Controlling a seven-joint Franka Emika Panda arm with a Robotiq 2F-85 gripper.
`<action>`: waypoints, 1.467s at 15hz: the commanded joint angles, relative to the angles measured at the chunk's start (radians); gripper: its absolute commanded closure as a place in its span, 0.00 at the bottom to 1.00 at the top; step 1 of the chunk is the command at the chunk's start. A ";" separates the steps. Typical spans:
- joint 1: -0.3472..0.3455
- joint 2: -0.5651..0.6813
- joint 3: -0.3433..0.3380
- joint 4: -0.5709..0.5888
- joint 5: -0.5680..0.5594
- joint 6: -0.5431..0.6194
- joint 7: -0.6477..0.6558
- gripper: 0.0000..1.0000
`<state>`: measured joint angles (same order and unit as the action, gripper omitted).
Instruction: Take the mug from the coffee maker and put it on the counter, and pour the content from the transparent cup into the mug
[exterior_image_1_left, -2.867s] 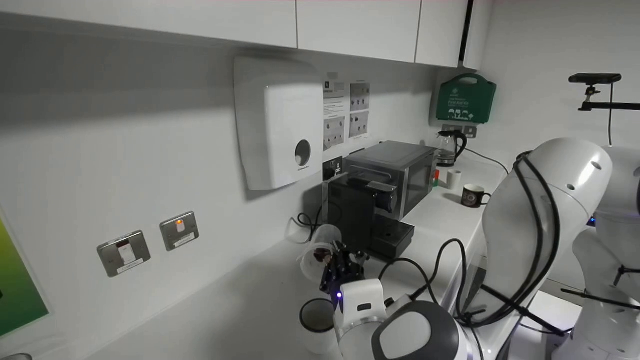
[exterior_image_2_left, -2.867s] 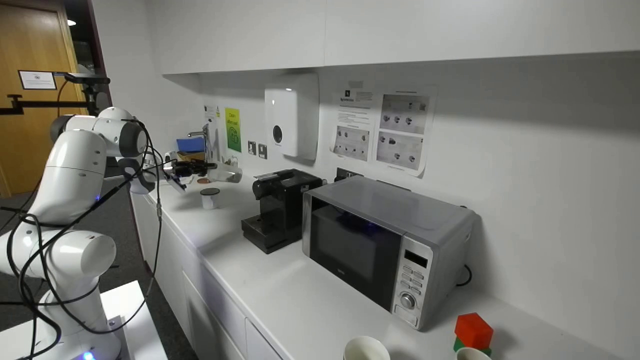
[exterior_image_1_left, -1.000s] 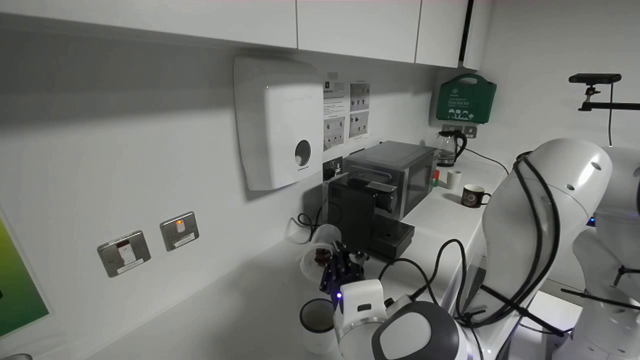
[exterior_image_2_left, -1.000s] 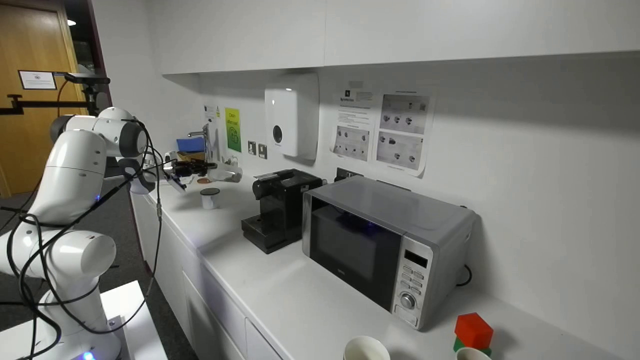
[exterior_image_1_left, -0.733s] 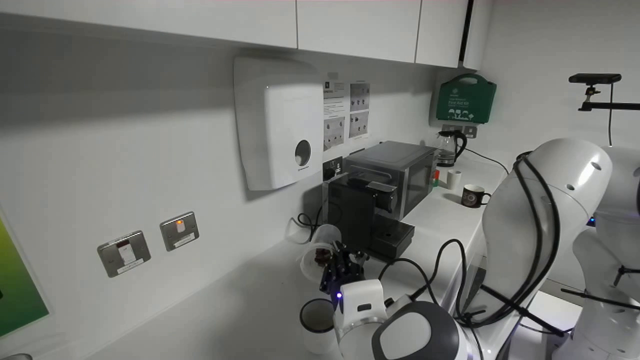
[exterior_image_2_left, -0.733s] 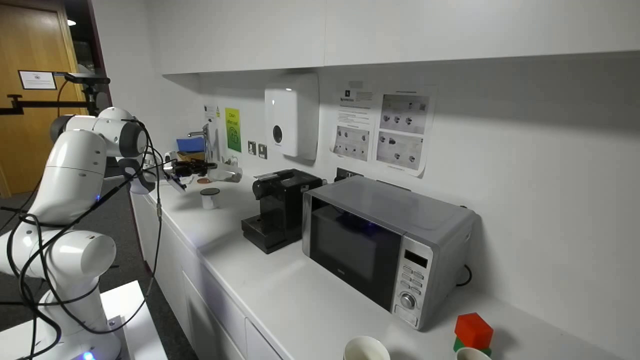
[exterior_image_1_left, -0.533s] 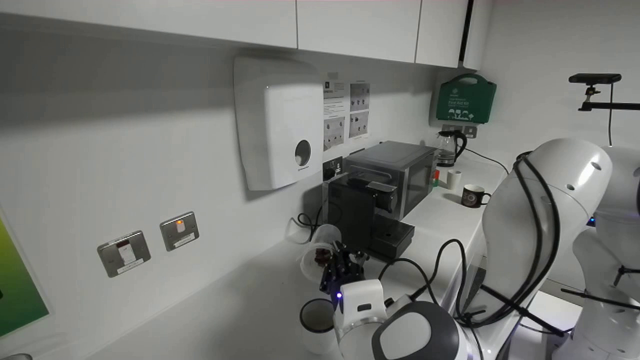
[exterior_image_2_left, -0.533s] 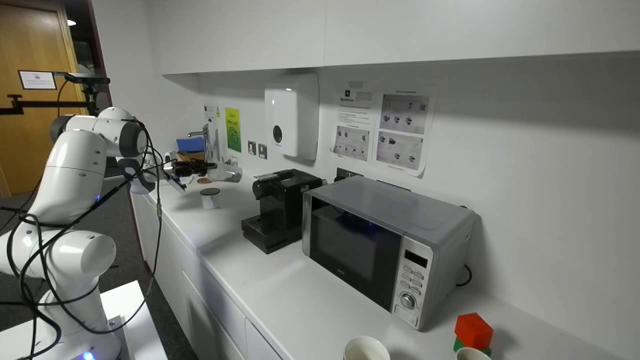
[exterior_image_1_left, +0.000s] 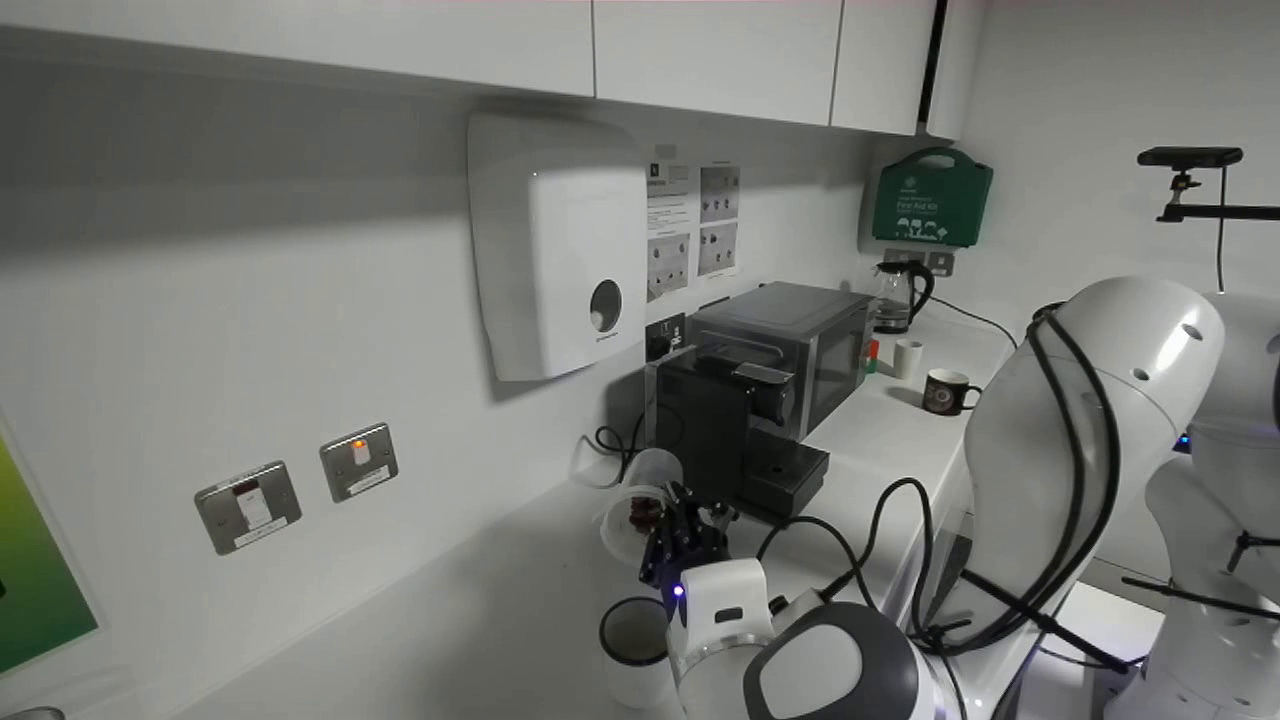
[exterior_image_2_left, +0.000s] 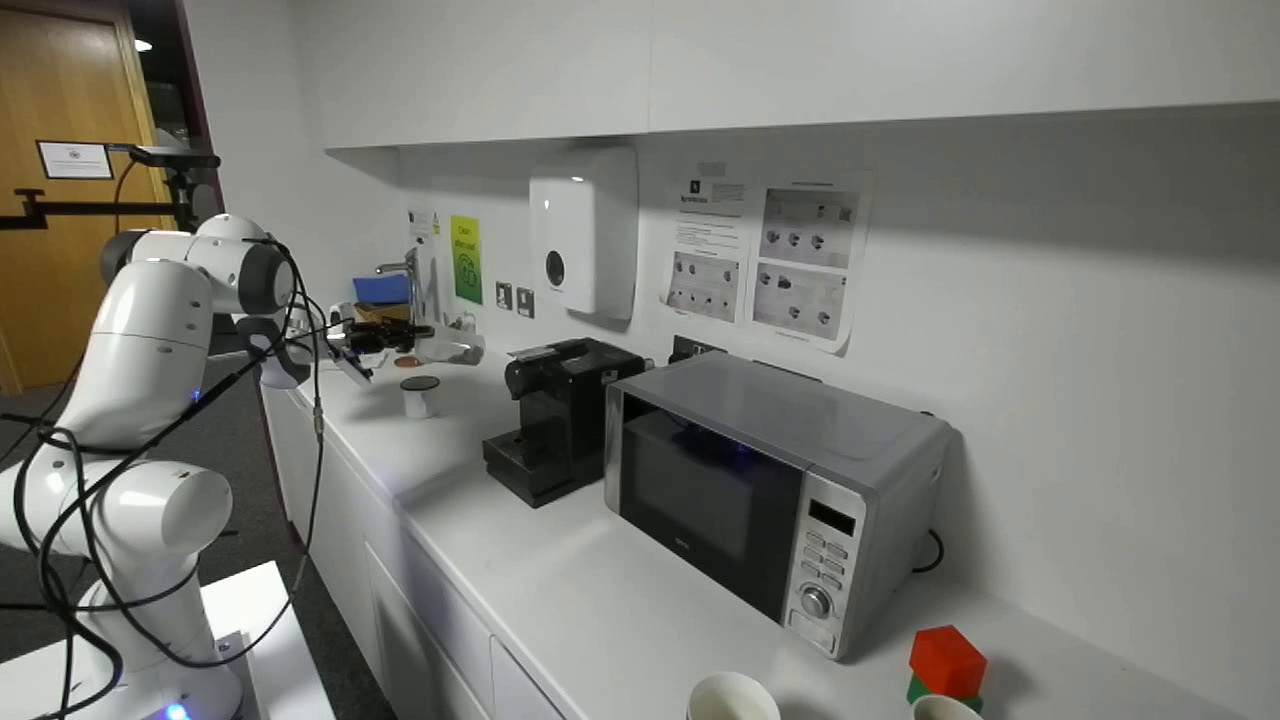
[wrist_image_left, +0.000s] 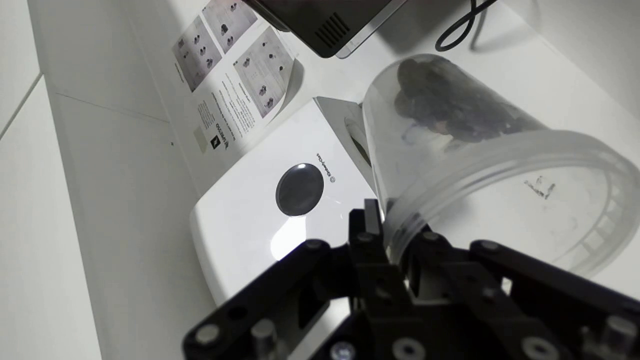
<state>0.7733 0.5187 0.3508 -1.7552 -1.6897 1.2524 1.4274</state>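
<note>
One clear cup (wrist_image_left: 465, 150), tipped on its side above the counter (exterior_image_1_left: 500, 620), its wall pinched at the rim between my two fingers (wrist_image_left: 367, 245); inside lie dark lumps (wrist_image_left: 445, 102), too merged for me to count. One white mug (exterior_image_1_left: 632, 650) stands upright on the counter, apart from the clear cup in both exterior views. One coffee maker (exterior_image_2_left: 565, 420) and one microwave (exterior_image_2_left: 710, 500) stand side by side; one dispenser (exterior_image_2_left: 585, 230) and one first-aid case (exterior_image_1_left: 932, 197) hang on the walls (exterior_image_1_left: 400, 300). Past the microwave: one plain cup (exterior_image_1_left: 907, 360), one patterned mug (exterior_image_1_left: 943, 392), one kettle (exterior_image_1_left: 896, 300). Hidden or cut off: part of the white mug, behind my wrist (exterior_image_1_left: 722, 610) in an exterior view; one finger, blurred behind the clear cup's rim in the wrist view; the coffee maker, cropped there by the top edge; two cups (exterior_image_2_left: 733, 697), pale inside, cropped by the bottom edge of an exterior view, and I cannot tell whether they repeat those above. What the white mug holds I cannot make out
</note>
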 joint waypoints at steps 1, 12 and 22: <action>-0.002 0.003 0.002 0.004 -0.002 -0.002 -0.002 0.90; -0.005 0.027 -0.002 0.022 -0.003 0.028 -0.021 0.98; -0.009 0.054 -0.013 0.042 -0.002 0.024 -0.038 0.98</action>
<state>0.7559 0.5664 0.3451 -1.7495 -1.6829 1.3109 1.4239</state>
